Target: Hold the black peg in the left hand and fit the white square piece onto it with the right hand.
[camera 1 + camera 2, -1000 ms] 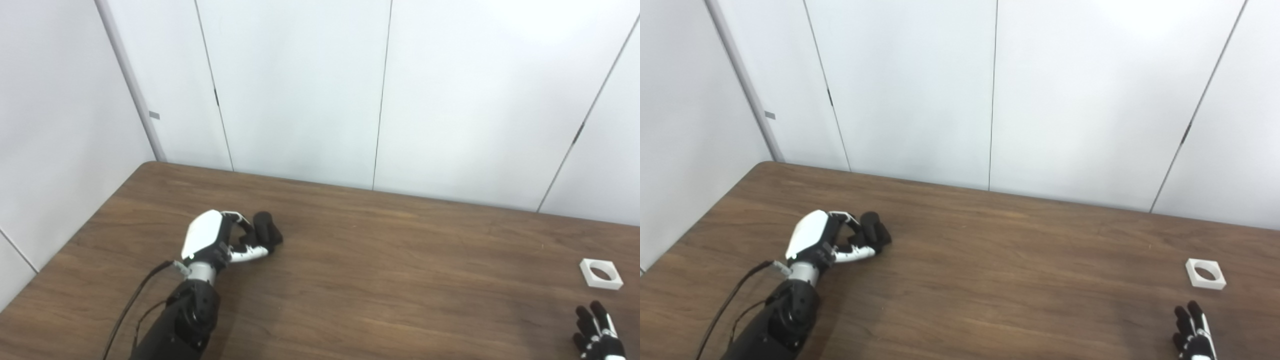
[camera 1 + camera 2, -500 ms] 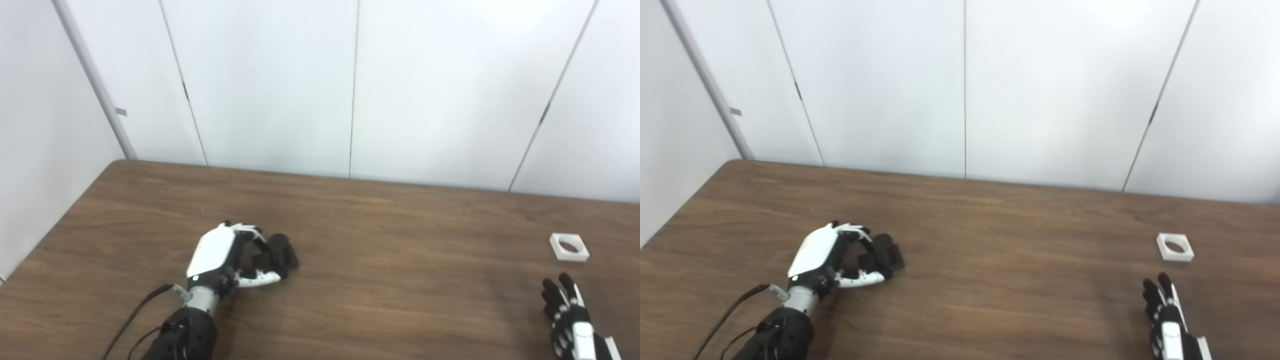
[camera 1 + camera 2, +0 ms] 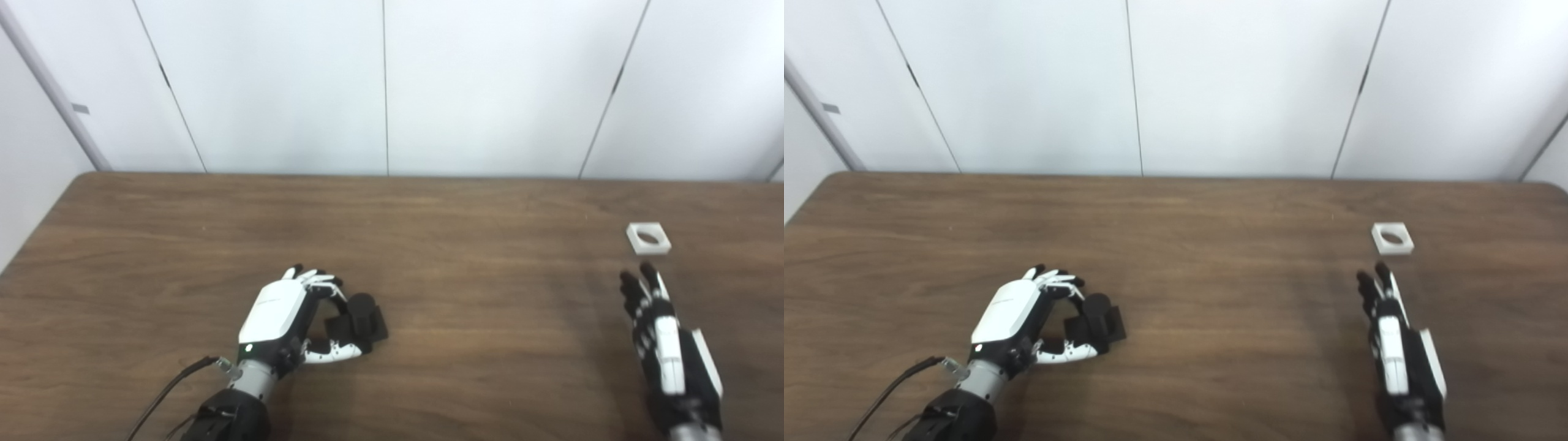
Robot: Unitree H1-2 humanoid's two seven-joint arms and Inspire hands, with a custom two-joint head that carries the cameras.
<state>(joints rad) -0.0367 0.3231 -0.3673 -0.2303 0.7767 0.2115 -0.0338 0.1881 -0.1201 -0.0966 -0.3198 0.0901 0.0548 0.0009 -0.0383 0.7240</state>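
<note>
The black peg rests on the desk, with the left hand curled around it, fingers and thumb closed on it. Well to the peg's right lies the white square piece; just short of it, the right hand is empty, fingers extended.

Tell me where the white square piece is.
The white square piece lies flat on the table's far right side, just beyond the right hand's fingers, untouched.

A dark wood-grain worktop is seen; a black peg and a white square piece are carried on it, well apart.
</note>
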